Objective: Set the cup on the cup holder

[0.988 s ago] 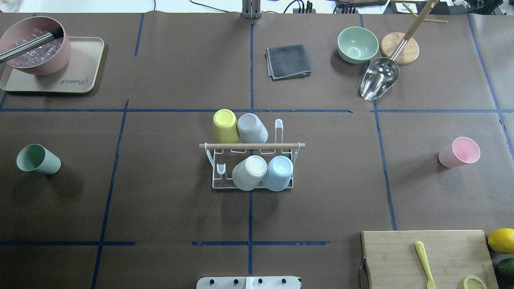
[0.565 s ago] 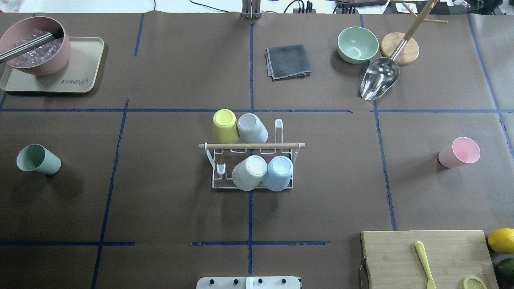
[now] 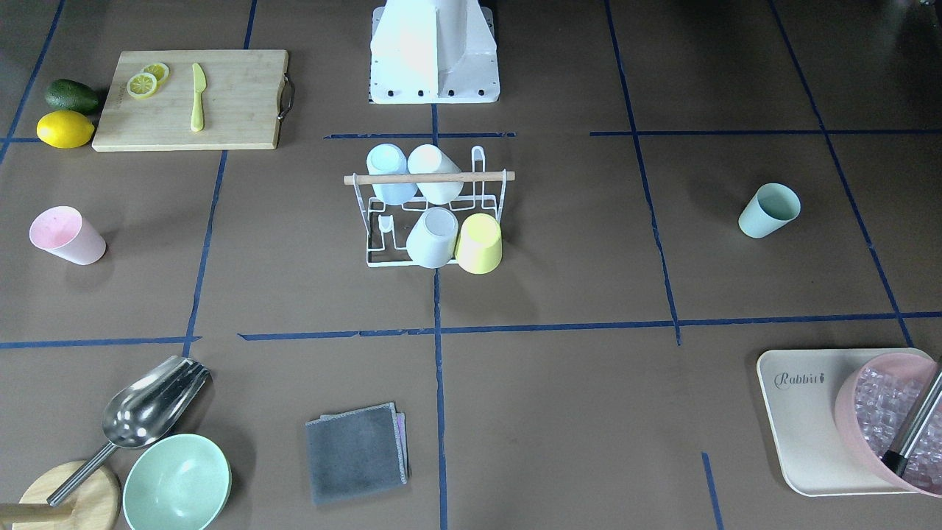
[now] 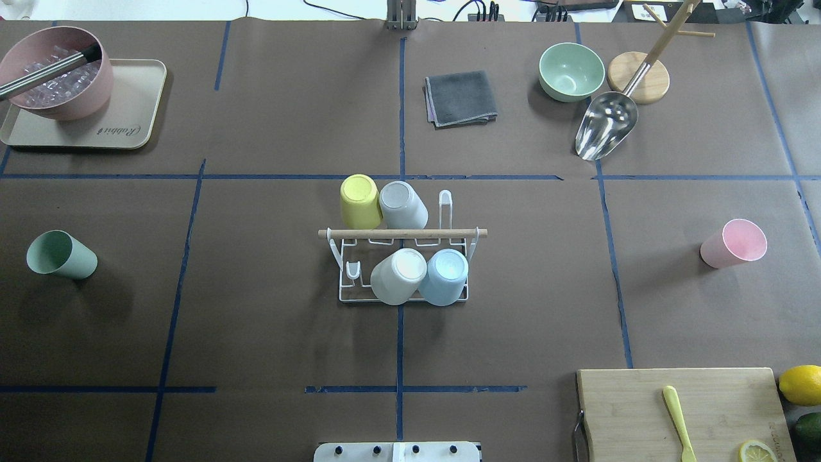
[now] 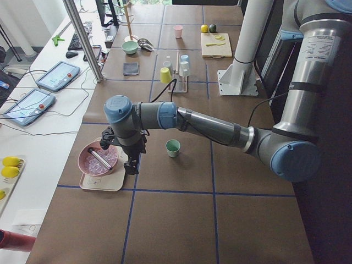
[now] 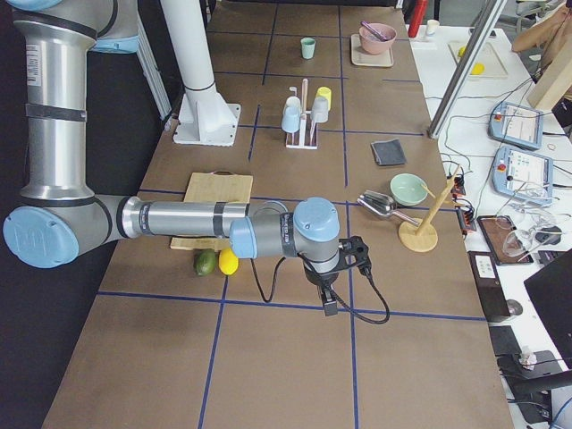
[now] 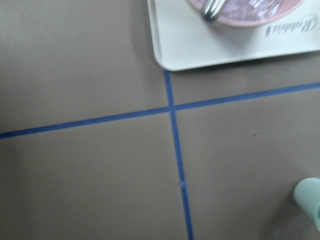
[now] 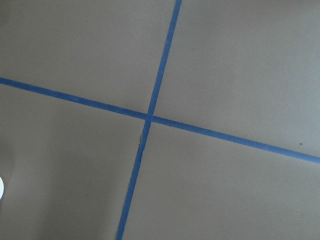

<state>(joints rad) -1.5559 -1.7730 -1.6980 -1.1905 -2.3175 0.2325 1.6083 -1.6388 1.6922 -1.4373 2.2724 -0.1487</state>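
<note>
The white wire cup holder (image 4: pixel 474 247) with a wooden rod handle (image 3: pixel 429 177) stands at the table's middle and holds several upturned cups: yellow, grey, white and blue. Two prongs (image 4: pixel 445 202) are bare. A green cup (image 4: pixel 61 255) stands upright at the left; it also shows in the left wrist view (image 7: pixel 310 197). A pink cup (image 4: pixel 734 243) stands upright at the right. My left gripper (image 5: pixel 131 164) hangs beside the tray, near the green cup (image 5: pixel 172 147). My right gripper (image 6: pixel 329 302) hangs over bare table near the lemon. I cannot tell whether either is open or shut.
A beige tray (image 4: pixel 128 96) with a pink bowl of ice (image 4: pixel 54 74) sits far left. A grey cloth (image 4: pixel 460 97), green bowl (image 4: pixel 571 70), metal scoop (image 4: pixel 606 125) and wooden stand (image 4: pixel 641 77) are at the back. A cutting board (image 4: pixel 680 410), lemon (image 4: pixel 800 384) and avocado sit near right.
</note>
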